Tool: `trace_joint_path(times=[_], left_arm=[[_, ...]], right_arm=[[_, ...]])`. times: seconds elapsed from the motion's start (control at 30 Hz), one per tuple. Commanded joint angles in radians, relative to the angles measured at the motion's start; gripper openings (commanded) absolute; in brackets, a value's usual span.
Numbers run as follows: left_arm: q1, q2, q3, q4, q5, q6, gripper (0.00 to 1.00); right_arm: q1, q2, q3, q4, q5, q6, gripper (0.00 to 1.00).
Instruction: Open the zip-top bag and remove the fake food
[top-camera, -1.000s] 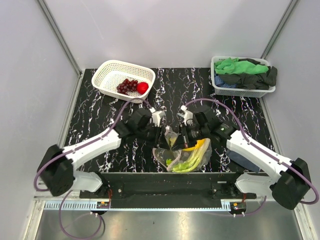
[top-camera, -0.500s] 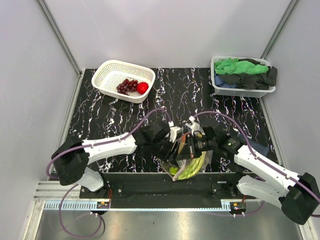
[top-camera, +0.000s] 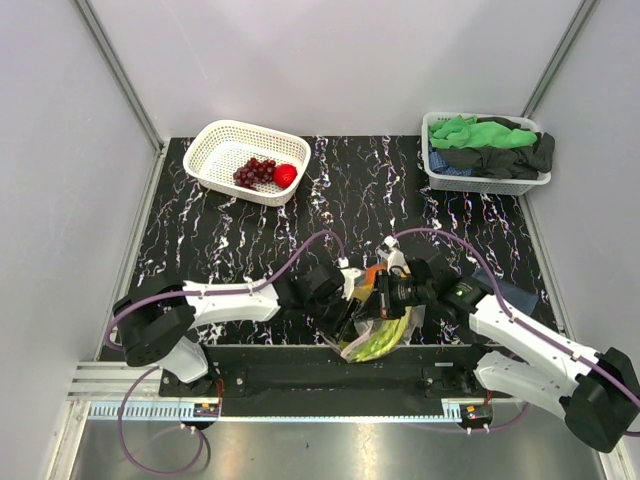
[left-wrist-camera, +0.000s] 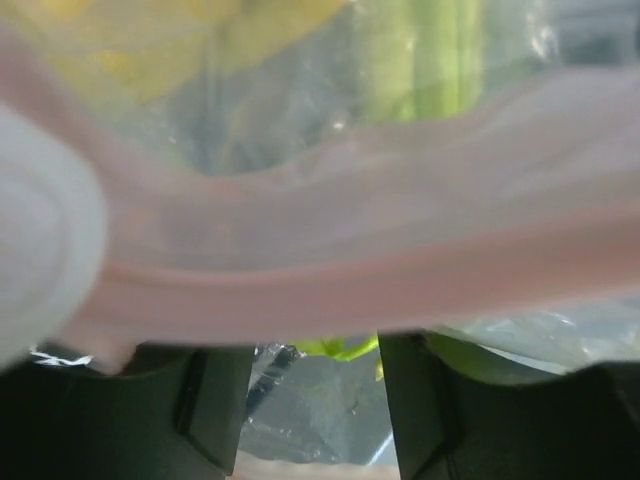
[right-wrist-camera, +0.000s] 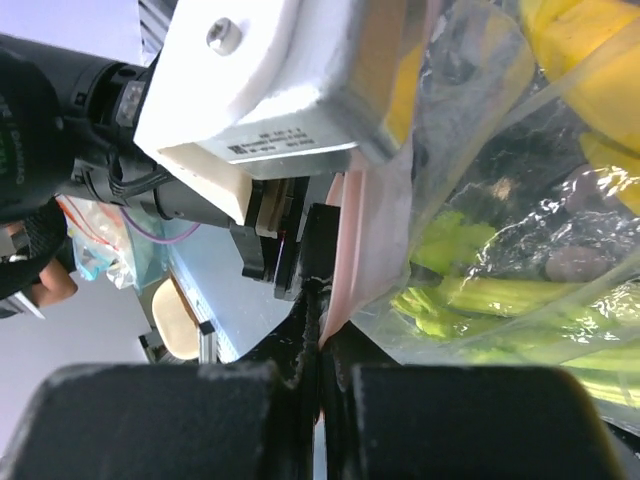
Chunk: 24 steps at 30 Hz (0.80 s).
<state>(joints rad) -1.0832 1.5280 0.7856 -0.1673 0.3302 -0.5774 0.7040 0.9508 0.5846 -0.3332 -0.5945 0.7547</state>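
The right pincer (right-wrist-camera: 322, 350) is closed tight, its dark fingers nipping the soft pinkish zip strip (right-wrist-camera: 365, 230) of the zip-top bag (top-camera: 378, 335), which hangs crumpled at the near edge of the black marbled table (top-camera: 220, 230). The left pincer (left-wrist-camera: 305, 385) stands about half open, its two black fingers parted right beside the strip. Clear, wrinkled film and bright green leafy bits show in the gap, and no grip can be made out. Through the glossy plastic show ribbed pale-green stalks (right-wrist-camera: 490, 300) and a smooth yellow banana (right-wrist-camera: 575, 60). Far off, the white lattice basket (top-camera: 225, 150) holds knobbly purple grapes (top-camera: 253, 172) and a red round fruit (top-camera: 286, 175).
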Motion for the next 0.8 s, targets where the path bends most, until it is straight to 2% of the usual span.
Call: trace_joint_path(times=[0.0,0.07,0.17,0.33,0.43,0.57,0.6,0.63,0.67,0.7,0.77], left_arm=[[0.012,-0.042,0.004,0.037,-0.118,-0.038,0.46],[0.031,-0.075,0.015,0.032,-0.138,-0.056,0.42],[0.068,-0.115,0.024,0.008,-0.186,-0.075,0.42],[0.144,-0.166,0.015,-0.032,-0.229,-0.105,0.66],[0.189,-0.155,0.006,-0.009,-0.189,-0.131,0.71],[0.224,-0.109,0.042,0.012,-0.094,-0.174,0.71],[0.223,-0.101,0.053,0.021,-0.082,-0.170,0.71],[0.224,-0.089,0.064,0.023,-0.073,-0.158,0.71],[0.224,-0.082,0.072,0.025,-0.066,-0.151,0.70],[0.227,-0.077,0.086,0.025,-0.062,-0.144,0.70],[0.233,-0.069,0.092,0.025,-0.042,-0.127,0.70]], right_arm=[[0.005,0.040,0.070,0.082,0.036,0.012,0.00],[0.006,0.069,0.107,0.088,0.029,0.005,0.00],[0.005,0.140,0.178,0.100,0.013,-0.017,0.00],[0.005,0.295,0.315,0.111,-0.028,-0.022,0.00],[0.006,0.356,0.349,0.143,-0.056,0.020,0.00],[0.006,0.394,0.342,0.171,-0.068,0.046,0.00],[0.006,0.396,0.336,0.171,-0.064,0.049,0.02],[0.003,0.394,0.325,0.168,-0.057,0.057,0.09],[0.000,0.384,0.320,0.163,-0.056,0.063,0.17],[-0.003,0.376,0.316,0.158,-0.056,0.066,0.35],[-0.024,0.330,0.313,0.122,-0.042,0.061,0.45]])
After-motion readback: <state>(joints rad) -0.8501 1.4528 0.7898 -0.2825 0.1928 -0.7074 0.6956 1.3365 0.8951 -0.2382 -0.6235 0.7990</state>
